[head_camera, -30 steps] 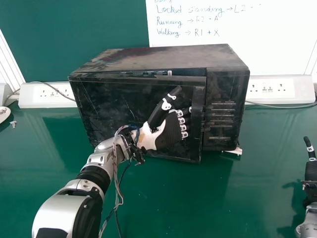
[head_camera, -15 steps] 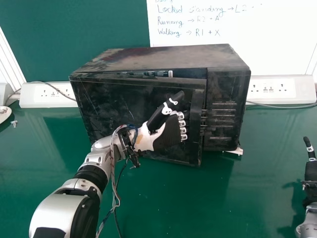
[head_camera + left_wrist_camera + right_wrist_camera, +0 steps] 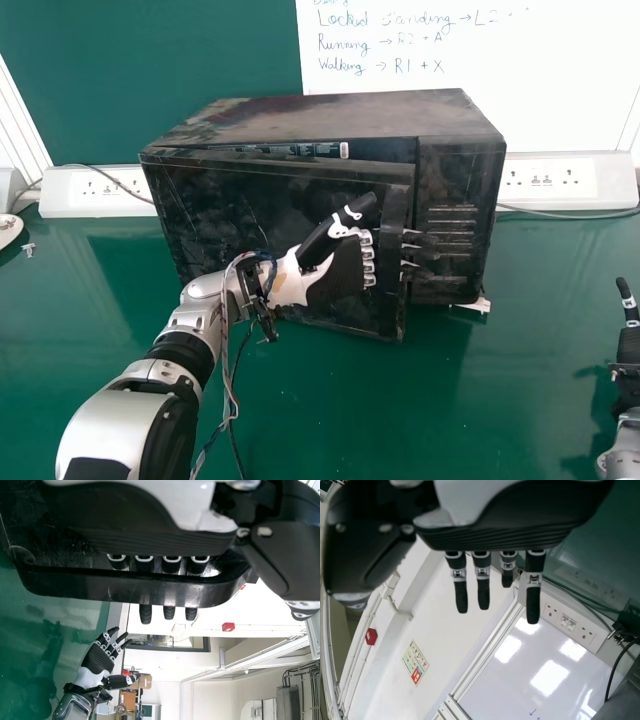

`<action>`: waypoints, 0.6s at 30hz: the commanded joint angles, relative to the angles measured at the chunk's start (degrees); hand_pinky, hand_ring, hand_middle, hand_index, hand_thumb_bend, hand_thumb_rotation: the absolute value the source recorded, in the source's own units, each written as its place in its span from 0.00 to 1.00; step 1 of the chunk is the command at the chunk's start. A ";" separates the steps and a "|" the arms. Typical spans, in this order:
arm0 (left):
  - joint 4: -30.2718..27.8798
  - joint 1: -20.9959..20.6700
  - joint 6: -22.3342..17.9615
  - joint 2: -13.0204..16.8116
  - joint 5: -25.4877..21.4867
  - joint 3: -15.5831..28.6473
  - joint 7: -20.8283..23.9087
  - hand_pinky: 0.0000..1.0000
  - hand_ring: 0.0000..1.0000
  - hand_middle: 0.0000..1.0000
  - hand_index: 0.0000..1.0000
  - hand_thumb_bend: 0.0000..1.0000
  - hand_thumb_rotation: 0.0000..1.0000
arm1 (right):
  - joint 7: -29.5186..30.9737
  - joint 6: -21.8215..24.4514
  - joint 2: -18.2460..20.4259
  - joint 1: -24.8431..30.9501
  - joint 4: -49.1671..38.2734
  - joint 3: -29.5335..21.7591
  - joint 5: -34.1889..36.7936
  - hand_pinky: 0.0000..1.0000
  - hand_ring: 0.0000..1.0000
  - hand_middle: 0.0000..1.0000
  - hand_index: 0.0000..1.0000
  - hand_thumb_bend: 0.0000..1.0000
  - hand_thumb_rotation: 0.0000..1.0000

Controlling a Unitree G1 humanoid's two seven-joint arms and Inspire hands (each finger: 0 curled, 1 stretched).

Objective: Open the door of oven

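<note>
Resting open, left hand (image 3: 338,277) has straight fingers (image 3: 145,614) behind the ajar door's (image 3: 230,215) handle (image 3: 394,225); right hand (image 3: 628,346) open; oven (image 3: 330,115) near bench's (image 3: 370,420) back edge.

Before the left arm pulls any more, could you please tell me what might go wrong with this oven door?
The fingers of the left hand run straight behind the handle, so they might slide out under load. The door stands ajar with the forearm in front of it, so it could swing into the arm. Loose cables hang by that wrist and may catch on the door's lower edge.
</note>
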 commanded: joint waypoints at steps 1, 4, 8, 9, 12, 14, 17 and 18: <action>0.61 -0.60 -0.30 0.24 0.75 -0.73 -0.94 0.57 0.78 0.86 0.81 0.92 0.94 | -0.75 -0.56 0.60 -1.24 -0.68 -0.11 0.13 0.61 0.75 0.84 0.83 1.00 0.93; 0.65 -0.58 -0.70 0.45 0.79 -0.87 -1.51 0.55 0.74 0.82 0.79 0.91 0.93 | -1.16 -0.93 0.71 -1.33 -0.68 -0.22 0.16 0.60 0.73 0.83 0.81 1.00 0.92; 0.75 -0.69 -1.17 0.82 0.76 -0.98 -2.74 0.53 0.70 0.80 0.78 0.91 0.92 | -1.86 -0.90 0.84 -1.48 -0.80 -0.31 0.32 0.59 0.73 0.82 0.80 1.00 0.92; 0.75 -0.72 -1.27 0.96 0.80 -1.01 -2.90 0.53 0.69 0.79 0.78 0.91 0.91 | -2.08 -0.95 0.86 -1.50 -0.84 -0.25 0.27 0.59 0.72 0.82 0.80 1.00 0.92; 0.72 -0.82 -1.56 1.40 0.85 -1.12 -3.57 0.51 0.64 0.73 0.75 0.91 0.88 | -2.64 -1.03 0.86 -1.53 -0.88 -0.16 0.19 0.58 0.70 0.81 0.79 1.00 0.94; 0.62 -0.86 -2.46 1.72 1.00 -1.30 -4.41 0.50 0.62 0.70 0.73 0.90 0.86 | -3.07 -1.07 0.92 -1.53 -1.05 -0.11 0.12 0.58 0.70 0.81 0.80 1.00 0.93; 0.57 -1.12 -3.29 2.20 0.88 -1.25 -6.16 0.47 0.58 0.67 0.71 0.91 0.83 | -3.48 -1.23 0.89 -1.48 -1.14 0.03 -0.10 0.57 0.69 0.79 0.79 1.00 0.93; 0.57 -1.21 -3.37 2.35 0.77 -1.15 -6.71 0.46 0.58 0.67 0.71 0.91 0.83 | -3.32 -1.06 0.86 -1.48 -1.14 -0.05 0.05 0.57 0.68 0.79 0.79 1.00 0.93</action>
